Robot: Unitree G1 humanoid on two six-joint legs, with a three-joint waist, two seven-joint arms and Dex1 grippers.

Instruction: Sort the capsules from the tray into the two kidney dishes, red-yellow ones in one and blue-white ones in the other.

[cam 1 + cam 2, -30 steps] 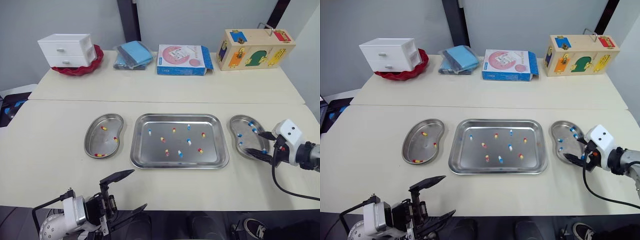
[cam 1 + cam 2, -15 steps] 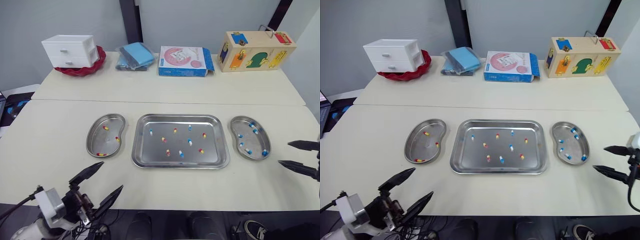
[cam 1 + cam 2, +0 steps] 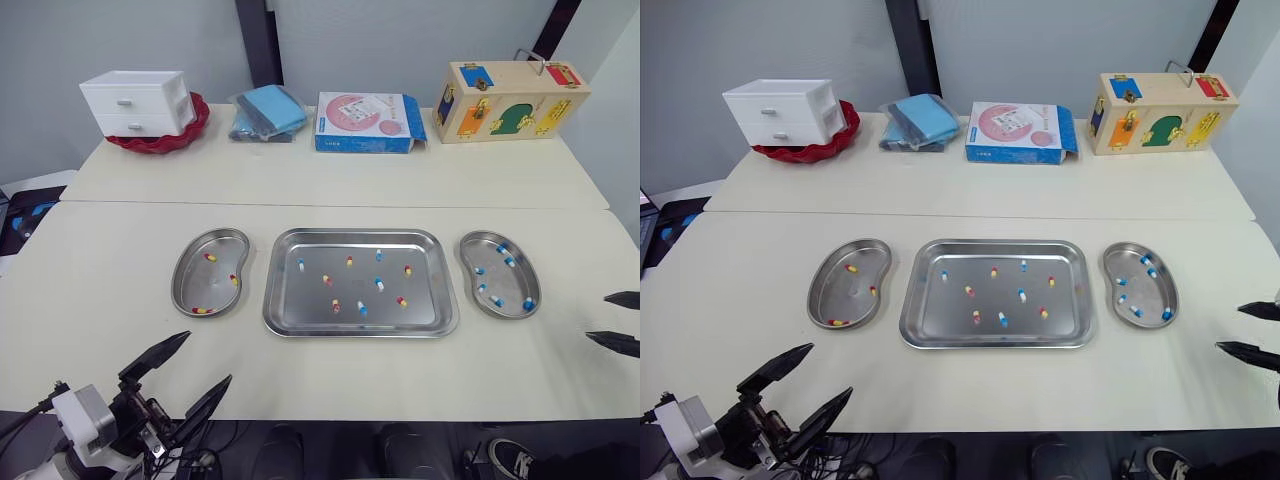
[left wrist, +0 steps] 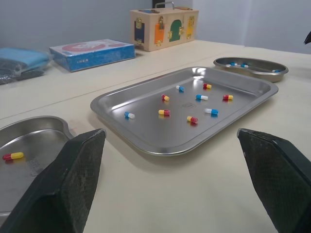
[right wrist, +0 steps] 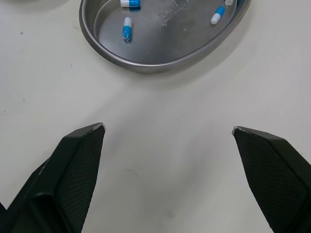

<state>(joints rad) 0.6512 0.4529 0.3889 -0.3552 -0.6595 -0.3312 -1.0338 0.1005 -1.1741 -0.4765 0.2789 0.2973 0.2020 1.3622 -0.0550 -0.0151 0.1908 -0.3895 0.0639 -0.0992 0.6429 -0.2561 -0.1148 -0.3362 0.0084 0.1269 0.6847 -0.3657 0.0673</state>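
Left gripper (image 3: pixel 209 357) and right gripper (image 3: pixel 597 317) hover with jaws spread, empty, well apart from the capsules (image 3: pixel 379 284) in the tray (image 3: pixel 360 333).

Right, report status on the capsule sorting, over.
Both open, empty: left gripper at near edge of table, right gripper beside right dish. Mixed capsules in tray; left dish red-yellow, right dish blue-white. Nothing blocks the tray.

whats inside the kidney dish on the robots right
The right kidney dish holds only blue-white capsules, about six, lying loose on its floor. Nothing covers the dish, so its whole inside is visible.
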